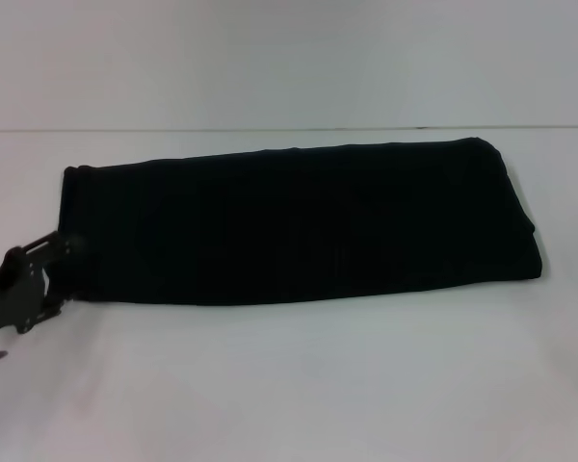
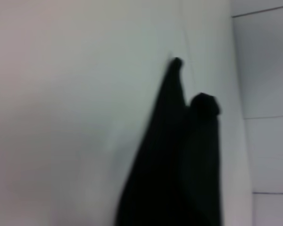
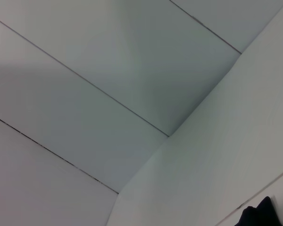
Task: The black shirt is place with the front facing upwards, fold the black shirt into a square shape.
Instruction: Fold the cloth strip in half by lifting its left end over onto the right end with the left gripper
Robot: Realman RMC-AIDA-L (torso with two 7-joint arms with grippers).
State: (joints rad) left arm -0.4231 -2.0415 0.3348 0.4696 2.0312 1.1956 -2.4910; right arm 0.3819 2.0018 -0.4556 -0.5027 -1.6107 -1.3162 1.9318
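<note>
The black shirt [image 1: 299, 226] lies on the white table [image 1: 299, 385] as a long folded band running left to right, plain black side up, with no lettering showing. My left gripper [image 1: 60, 274] is at the shirt's left end, at its near corner. Its fingers are spread open, one finger [image 1: 65, 243] over the cloth edge and the other near the table. The left wrist view shows black shirt cloth [image 2: 174, 165] rising in two dark folds against the white table. A small black corner of the shirt [image 3: 262, 215] appears in the right wrist view. My right gripper is out of view.
A white wall [image 1: 289, 58] stands behind the table's far edge. Panel seams of the wall [image 3: 85, 80] fill the right wrist view. Bare white tabletop spreads in front of the shirt and to its right.
</note>
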